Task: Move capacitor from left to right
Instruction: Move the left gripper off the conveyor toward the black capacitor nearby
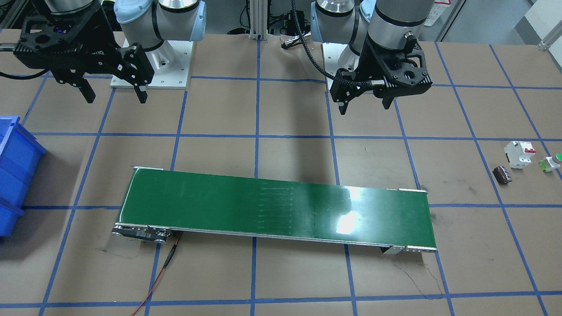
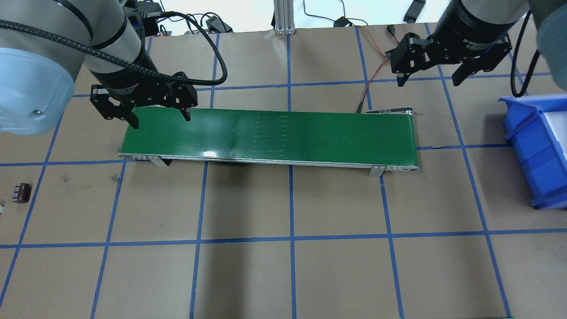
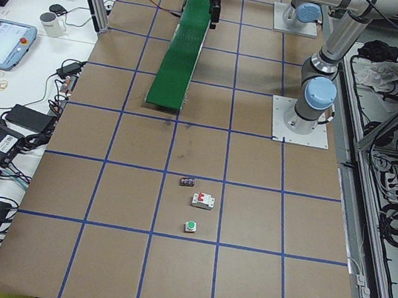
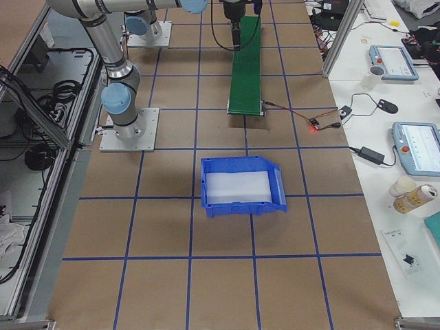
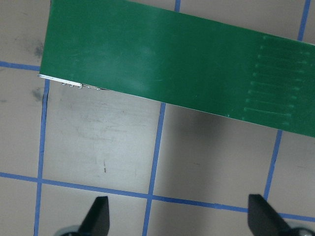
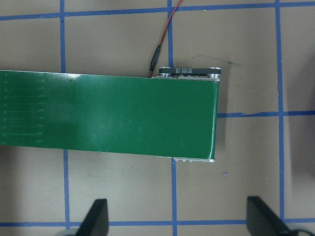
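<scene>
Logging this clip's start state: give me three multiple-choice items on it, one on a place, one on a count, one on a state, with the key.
1. The capacitor lies:
A) at the table end on the robot's left
B) mid-table
C) at the end on the robot's right

2. Small parts on the table:
A) one
B) two
C) three

3. The left gripper is:
A) shut on the capacitor
B) open, empty
C) shut, empty

Key:
1 A, it sits at the overhead view's left edge.
2 C, capacitor, breaker and button lie near one another.
3 B, its jaws stand apart in the air with nothing between them.
</scene>
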Robot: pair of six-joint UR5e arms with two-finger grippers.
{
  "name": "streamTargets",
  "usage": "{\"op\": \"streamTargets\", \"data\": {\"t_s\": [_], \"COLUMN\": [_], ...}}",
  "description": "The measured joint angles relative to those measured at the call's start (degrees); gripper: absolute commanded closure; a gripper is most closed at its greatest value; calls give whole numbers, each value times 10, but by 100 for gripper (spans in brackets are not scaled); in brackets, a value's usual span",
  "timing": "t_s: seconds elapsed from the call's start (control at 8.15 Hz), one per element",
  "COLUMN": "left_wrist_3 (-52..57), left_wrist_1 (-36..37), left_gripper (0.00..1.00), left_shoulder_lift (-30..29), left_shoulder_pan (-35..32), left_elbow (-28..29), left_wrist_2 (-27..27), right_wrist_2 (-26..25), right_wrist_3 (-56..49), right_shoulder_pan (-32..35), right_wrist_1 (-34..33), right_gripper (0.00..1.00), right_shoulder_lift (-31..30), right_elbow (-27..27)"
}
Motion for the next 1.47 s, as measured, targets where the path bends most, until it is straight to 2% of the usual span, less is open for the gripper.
{"op": "streamTargets", "data": {"t_s": [0.49, 0.98, 1.23, 1.47], "left_wrist_3": [11, 93, 185, 322], "left_wrist_1": [3, -6, -2, 18], "left_gripper": [0, 0, 0, 0], "left_shoulder_lift": [4, 5, -3, -23], "left_shoulder_pan": [1, 6, 57, 161], "left_elbow": [-3, -18, -17, -16], "left_wrist_2": [0, 12, 51, 68], "right_wrist_2": [0, 0, 0, 0], "right_wrist_3": [1, 0, 0, 0], "right_shoulder_pan": [0, 0, -1, 0], "right_wrist_1": [2, 2, 3, 3], "right_gripper": [0, 0, 0, 0], "right_shoulder_lift": [1, 1, 0, 0], "right_elbow": [0, 0, 0, 0]}}
